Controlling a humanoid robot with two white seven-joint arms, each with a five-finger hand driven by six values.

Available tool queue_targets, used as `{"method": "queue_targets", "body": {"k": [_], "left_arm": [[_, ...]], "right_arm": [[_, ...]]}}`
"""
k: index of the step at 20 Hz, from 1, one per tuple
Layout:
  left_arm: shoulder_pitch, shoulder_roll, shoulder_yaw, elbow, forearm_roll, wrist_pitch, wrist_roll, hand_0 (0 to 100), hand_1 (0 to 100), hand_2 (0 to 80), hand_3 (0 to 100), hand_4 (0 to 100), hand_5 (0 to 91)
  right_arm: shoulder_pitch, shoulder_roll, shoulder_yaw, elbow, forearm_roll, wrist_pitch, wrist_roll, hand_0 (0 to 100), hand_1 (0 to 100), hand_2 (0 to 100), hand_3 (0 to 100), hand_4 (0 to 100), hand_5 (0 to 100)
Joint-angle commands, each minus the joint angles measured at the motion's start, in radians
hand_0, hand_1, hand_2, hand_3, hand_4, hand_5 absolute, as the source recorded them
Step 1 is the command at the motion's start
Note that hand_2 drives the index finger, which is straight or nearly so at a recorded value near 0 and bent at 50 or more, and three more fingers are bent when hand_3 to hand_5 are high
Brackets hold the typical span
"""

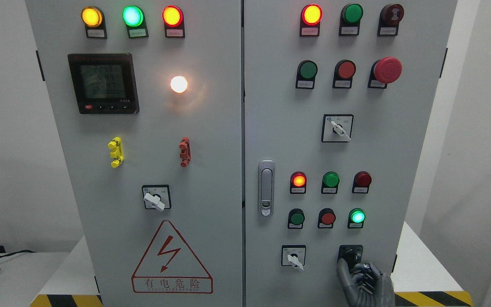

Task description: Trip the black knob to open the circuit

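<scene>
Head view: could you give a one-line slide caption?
Right hand reaching up to the black knob at the grey electrical cabinet's lower right.

Bright, even, diffuse light; the picture is sharp throughout; far up and left of the right hand (367, 283), a white lamp (178, 84) is blown out and casts a warm glow on the grey cabinet (211, 128); the meter screen (102, 82) is washed out and unreadable; the cabinet sides lean outward toward the top.
</scene>
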Motion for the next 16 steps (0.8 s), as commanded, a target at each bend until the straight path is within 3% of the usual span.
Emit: {"method": "queue_targets", "body": {"k": [1, 16], "left_arm": [[0.0, 0.001, 0.0, -0.001, -0.031, -0.001, -0.001, 12, 39, 0.0, 0, 0, 0.0], [0.0, -0.001, 0.0, -0.001, -0.031, -0.001, -0.001, 12, 39, 0.0, 0, 0, 0.0]], "right_arm": [[-0.004, 0.0, 0.001, 0.0, -0.01, -0.001, 0.001, 29, 66, 62, 89, 91, 98], [-0.004, 0.0, 0.006, 0.0, -0.013, -0.001, 0.002, 28, 66, 63, 89, 91, 98]]}}
